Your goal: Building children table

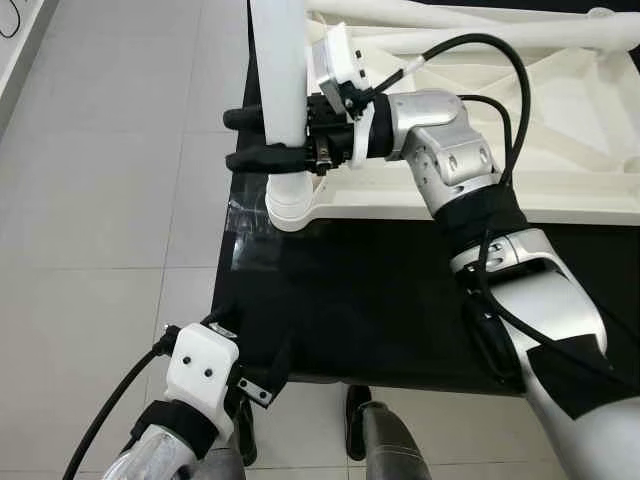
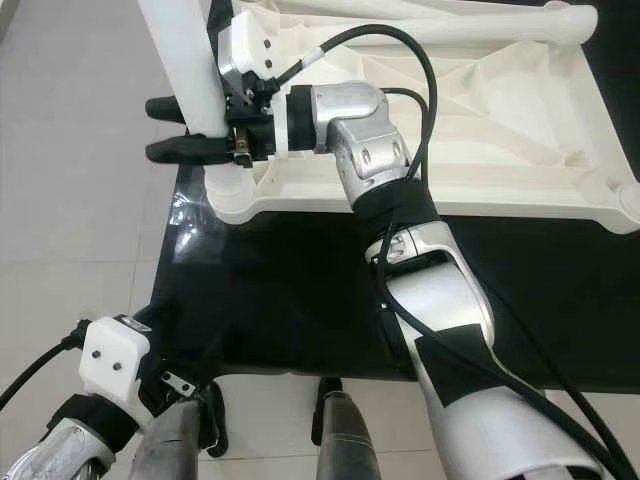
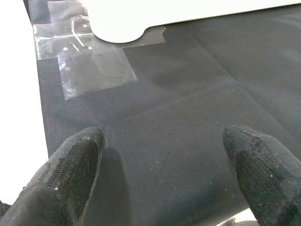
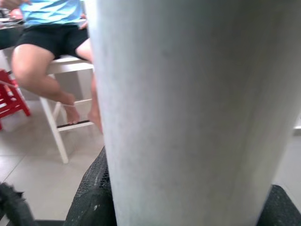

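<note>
A white table leg [image 1: 282, 70] stands upright in the corner socket [image 1: 290, 205] of the upside-down white tabletop [image 1: 560, 150]. My right gripper [image 1: 237, 139] is shut on that leg, one black finger on each side of it. Up close, the leg [image 4: 193, 108] sits between the fingers [image 4: 94, 193] in the right wrist view. My left gripper [image 3: 164, 160] is open and holds nothing. It hovers low over the black mat [image 1: 380, 300] near the mat's front left corner, well short of the tabletop.
Clear tape [image 3: 94, 70] holds the mat's left edge down beside the tabletop corner [image 3: 117, 23]. Grey floor tiles [image 1: 110, 200] lie to the left. A person [image 4: 47, 42] sits on a white stool [image 4: 56, 122] beyond the leg, with a red object [image 4: 11, 99] nearby.
</note>
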You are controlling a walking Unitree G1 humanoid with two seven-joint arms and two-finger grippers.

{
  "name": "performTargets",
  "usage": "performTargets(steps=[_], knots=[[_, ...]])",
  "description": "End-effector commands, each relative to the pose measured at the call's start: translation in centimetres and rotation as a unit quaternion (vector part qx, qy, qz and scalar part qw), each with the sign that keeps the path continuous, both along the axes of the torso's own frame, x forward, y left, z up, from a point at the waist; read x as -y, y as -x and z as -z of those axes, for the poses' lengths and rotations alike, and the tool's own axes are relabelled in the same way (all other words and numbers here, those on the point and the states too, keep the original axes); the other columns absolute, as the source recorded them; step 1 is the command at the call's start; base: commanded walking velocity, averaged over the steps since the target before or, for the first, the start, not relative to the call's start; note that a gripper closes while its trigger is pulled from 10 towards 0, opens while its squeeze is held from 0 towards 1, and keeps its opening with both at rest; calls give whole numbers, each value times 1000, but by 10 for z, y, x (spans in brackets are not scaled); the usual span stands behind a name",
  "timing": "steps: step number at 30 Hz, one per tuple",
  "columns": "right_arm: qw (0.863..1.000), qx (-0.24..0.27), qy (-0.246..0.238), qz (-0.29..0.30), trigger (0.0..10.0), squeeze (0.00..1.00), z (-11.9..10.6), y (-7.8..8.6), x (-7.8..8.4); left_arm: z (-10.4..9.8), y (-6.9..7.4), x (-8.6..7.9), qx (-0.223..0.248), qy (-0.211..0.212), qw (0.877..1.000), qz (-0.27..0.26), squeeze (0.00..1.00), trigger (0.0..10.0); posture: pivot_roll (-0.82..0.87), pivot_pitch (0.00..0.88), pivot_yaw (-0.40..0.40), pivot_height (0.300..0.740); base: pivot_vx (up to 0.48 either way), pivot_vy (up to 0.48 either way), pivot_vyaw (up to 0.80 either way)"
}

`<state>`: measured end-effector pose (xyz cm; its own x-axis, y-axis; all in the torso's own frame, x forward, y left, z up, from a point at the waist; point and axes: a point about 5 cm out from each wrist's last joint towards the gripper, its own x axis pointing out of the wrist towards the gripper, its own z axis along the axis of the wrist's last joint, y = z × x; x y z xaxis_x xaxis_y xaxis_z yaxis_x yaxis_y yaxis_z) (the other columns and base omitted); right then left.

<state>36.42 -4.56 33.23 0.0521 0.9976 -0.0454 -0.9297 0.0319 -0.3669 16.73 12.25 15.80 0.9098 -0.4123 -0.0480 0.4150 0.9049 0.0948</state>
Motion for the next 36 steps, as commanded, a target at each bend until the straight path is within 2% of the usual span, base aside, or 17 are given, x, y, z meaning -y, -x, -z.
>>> performTargets(steps=[1, 8, 14, 15, 16, 17, 18, 20, 21, 22, 23, 26, 28, 29, 30, 31, 36], knots=[[994, -85, 41, 61, 10000, 0, 49, -12, 12, 6, 4, 0, -22, 0, 1000, 0, 0, 10000, 157, 441, -65, 740, 0, 0, 0], [992, -94, 25, 81, 10000, 0, 54, -14, 17, 7, 4, 0, -23, 0, 1000, 0, 0, 10000, 155, 441, -60, 740, 0, 0, 0], [982, -88, -9, 165, 10000, 0, 71, -17, 30, 7, 4, -1, -24, 0, 1000, 1, 0, 10000, 155, 440, -59, 740, 0, 0, 0], [973, -93, -12, 212, 10000, 0, 82, -15, 33, 8, 4, -1, -25, -1, 1000, 1, 0, 10000, 151, 440, -68, 740, 0, 0, 0], [973, -93, -12, 212, 10000, 0, 82, -15, 33, 8, 4, -1, -25, -1, 1000, 1, 0, 10000, 151, 440, -68, 740, 0, 0, 0], [951, -106, -10, 289, 10000, 0, 98, -13, 34, 8, 4, -2, -26, -2, 1000, 0, 0, 10000, 147, 438, -76, 740, 0, 0, 0], [902, -106, -42, 416, 10000, 0, 118, 0, 31, 9, 5, -2, -27, -2, 1000, 0, 0, 10000, 152, 433, -82, 740, 0, 0, 0], [902, -106, -42, 416, 10000, 0, 118, 0, 31, 9, 5, -2, -27, -2, 1000, 0, 0, 10000, 152, 433, -82, 740, 0, 0, 0], [873, -124, -48, 468, 10000, 0, 135, 23, 26, 10, 5, -1, -28, -3, 1000, 0, 0, 10000, 171, 424, -82, 740, 0, 0, 0], [873, -124, -48, 468, 10000, 0, 135, 23, 26, 10, 5, -1, -28, -3, 1000, 0, 0, 10000, 171, 424, -82, 740, 0, 0, 0], [854, -136, -50, 500, 10000, 0, 149, 47, 15, 10, 4, -2, -28, -4, 1000, 0, 0, 10000, 166, 424, -75, 740, 0, 0, 0], [850, -143, -50, 504, 10000, 0, 154, 58, 4, 12, 1, -1, -28, -5, 1000, -1, 0, 10000, 164, 402, -65, 740, 0, 0, 0], [864, -113, -46, 489, 10000, 0, 146, 49, -7, 14, -3, -2, -27, -8, 1000, 1, 0, 10000, 155, 384, -68, 740, 0, 0, 0], [864, -96, -48, 491, 10000, 0, 137, 37, -4, 15, -5, -2, -26, -8, 1000, 1, 0, 10000, 149, 372, -76, 740, 0, 0, 0], [864, -96, -48, 491, 10000, 0, 137, 37, -4, 15, -5, -2, -26, -8, 1000, 1, 0, 10000, 149, 372, -76, 740, 0, 0, 0], [862, -86, -52, 497, 10000, 0, 129, 27, 1, 15, -7, -3, -24, -7, 1000, 0, 0, 10000, 146, 361, -82, 740, 0, 0, 0], [855, -82, -56, 508, 10000, 0, 123, 20, 9, 16, -12, -3, -19, -6, 1000, -4, 0, 10000, 141, 347, -86, 740, 0, 0, 0]])
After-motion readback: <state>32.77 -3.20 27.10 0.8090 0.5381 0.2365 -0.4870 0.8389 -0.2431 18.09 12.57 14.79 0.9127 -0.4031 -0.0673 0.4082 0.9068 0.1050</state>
